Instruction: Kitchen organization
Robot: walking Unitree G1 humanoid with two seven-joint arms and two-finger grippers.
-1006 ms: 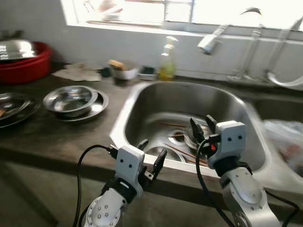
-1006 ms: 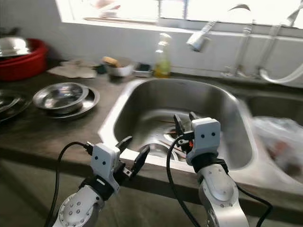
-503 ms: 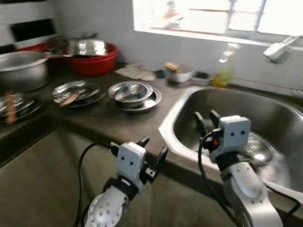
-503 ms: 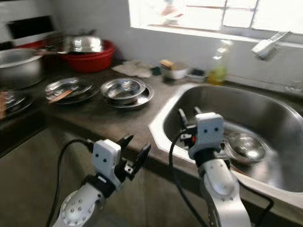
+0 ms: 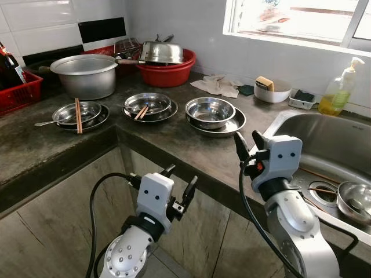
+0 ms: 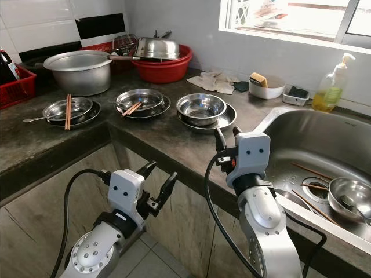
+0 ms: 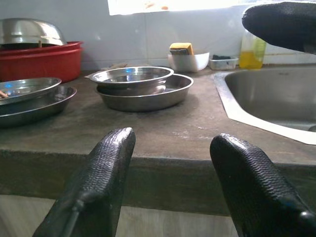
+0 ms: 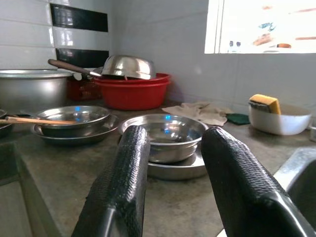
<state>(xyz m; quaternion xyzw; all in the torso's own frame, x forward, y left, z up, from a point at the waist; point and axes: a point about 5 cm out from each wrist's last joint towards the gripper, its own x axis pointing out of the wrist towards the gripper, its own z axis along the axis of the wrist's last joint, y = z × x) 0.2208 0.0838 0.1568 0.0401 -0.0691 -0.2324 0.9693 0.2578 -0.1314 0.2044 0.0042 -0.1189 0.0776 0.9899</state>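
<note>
Steel bowl [image 5: 210,110] sits beyond right gripper [image 5: 248,142], jaws apart.

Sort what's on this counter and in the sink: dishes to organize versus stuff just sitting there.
To organize: bowl on plate nearest sink; bowl with chopsticks; bowl with chopsticks and spoon; bowl in sink; big pot.

Just sitting there: soap bottle; sponge dish; rag; red basin.

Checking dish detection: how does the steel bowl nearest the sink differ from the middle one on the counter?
The bowl nearest the sink is empty; the middle bowl holds chopsticks. The near-sink bowl looks deeper, with taller walls, the middle one shallower. Both are stainless steel, upright, each resting on a steel plate.
</note>
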